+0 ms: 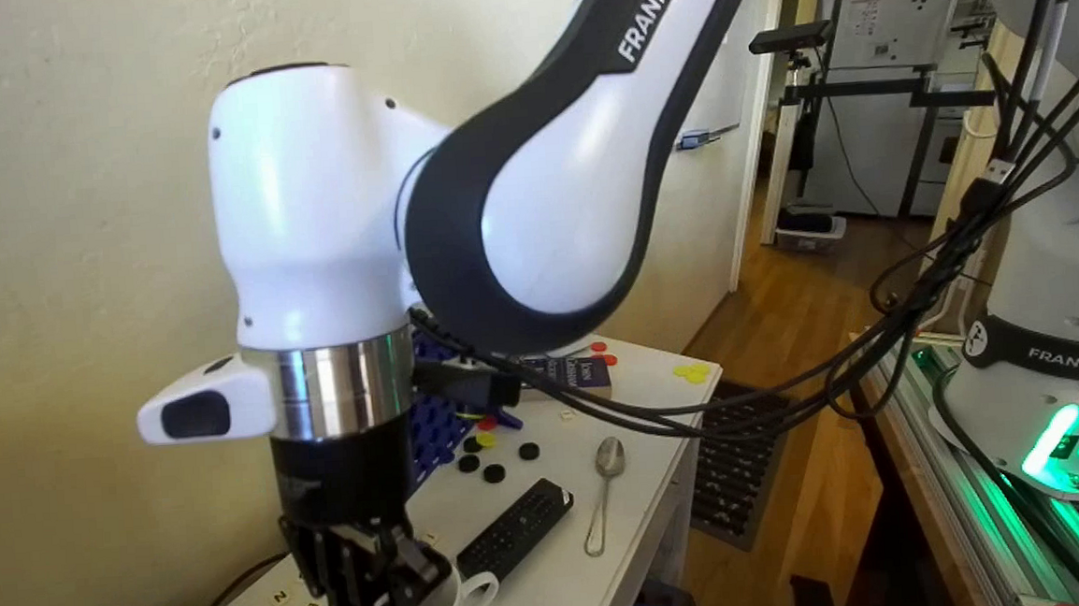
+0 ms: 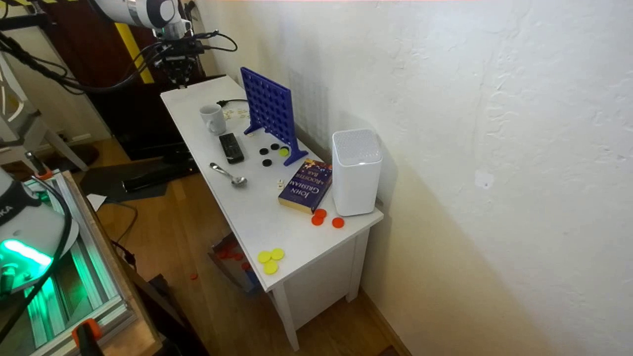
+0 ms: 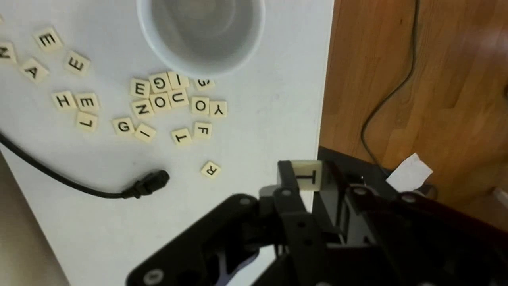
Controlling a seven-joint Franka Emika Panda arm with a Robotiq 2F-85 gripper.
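Letter tile [image 3: 307,176] gripped in the claw [image 3: 308,173], mug [image 3: 202,35] up and left of it

The claw is clamped on one small square tile, pressing it from its left and right sides. The lettered face shows squarely in the wrist view, and the mark looks like a T lying on its side. (Being square, the tile has no long axis to speak of.)

In that view the held tile sits right of centre and below the middle, in front of the right-hand edge of the table [image 3: 270,127]. The mug's mouth faces up at the top of the frame, up and to the left of the claw and well apart from it. Loose tiles [image 3: 160,101] scatter over the middle and left of the frame; the nearest, a tile lettered R [image 3: 210,169], is almost straight left of the grip. Farther left, a black plug [image 3: 151,184] lies roughly level with the claw.

In an exterior view the claw [image 2: 182,83] hangs in the upper left, with the mug to its lower right and a remote control [image 2: 231,148] beyond that. The claw looks raised off the surface; whether the tile is over the tabletop or just past its edge I cannot tell.
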